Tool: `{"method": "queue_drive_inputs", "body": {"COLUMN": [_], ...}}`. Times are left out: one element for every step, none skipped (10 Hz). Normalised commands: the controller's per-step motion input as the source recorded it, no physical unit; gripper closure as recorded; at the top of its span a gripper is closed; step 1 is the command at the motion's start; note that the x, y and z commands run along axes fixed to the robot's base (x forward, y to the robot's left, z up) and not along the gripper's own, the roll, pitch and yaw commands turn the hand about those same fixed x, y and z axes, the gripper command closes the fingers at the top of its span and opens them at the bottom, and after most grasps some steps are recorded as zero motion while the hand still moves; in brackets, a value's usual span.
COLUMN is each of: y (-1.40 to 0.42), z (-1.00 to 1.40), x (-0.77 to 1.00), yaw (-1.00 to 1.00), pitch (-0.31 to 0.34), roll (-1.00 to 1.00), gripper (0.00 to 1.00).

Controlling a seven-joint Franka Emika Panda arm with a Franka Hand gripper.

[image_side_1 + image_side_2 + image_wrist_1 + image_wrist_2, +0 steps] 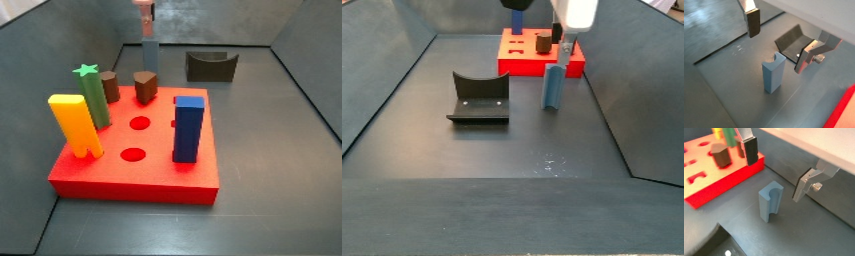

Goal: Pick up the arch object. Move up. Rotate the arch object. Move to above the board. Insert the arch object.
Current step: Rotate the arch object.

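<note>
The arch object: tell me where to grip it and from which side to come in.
Grip the arch object near its notched top, coming straight down from above. It stands upright and free on the floor beside the board, so its flat side faces suit the pads. The gripper hangs open above it, fingers either side.

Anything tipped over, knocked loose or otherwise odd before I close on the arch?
Nothing stands out. The arch object stands upright on the floor beside the board, below the open gripper. The fixture sits flat.
</note>
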Motion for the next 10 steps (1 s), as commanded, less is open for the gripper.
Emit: {"method": "queue_drive_inputs", "body": {"y": [-0.01, -0.01, -0.01, -0.01, -0.01, -0.01, -0.01, -0.01, -0.01, -0.01], "z": [-0.03, -0.03, -0.03, -0.03, -0.03, -0.03, -0.03, -0.03, -0.03, -0.03], "x": [0.04, 0.04, 0.04, 0.04, 0.04, 0.04, 0.04, 0.04, 0.04, 0.04], "yaw": [1.00, 1.00, 1.00, 1.00, 1.00, 1.00, 1.00, 1.00, 1.00, 1.00], "pitch": [0.005, 0.005, 0.005, 0.006, 0.006, 0.006, 0.007, 0.007, 0.008, 0.008], "roll": [0.00, 0.00, 0.00, 0.00, 0.00, 0.00, 0.00, 0.00, 0.00, 0.00], "gripper": [0.00, 0.00, 0.00, 0.00, 0.00, 0.00, 0.00, 0.00, 0.00, 0.00]}}
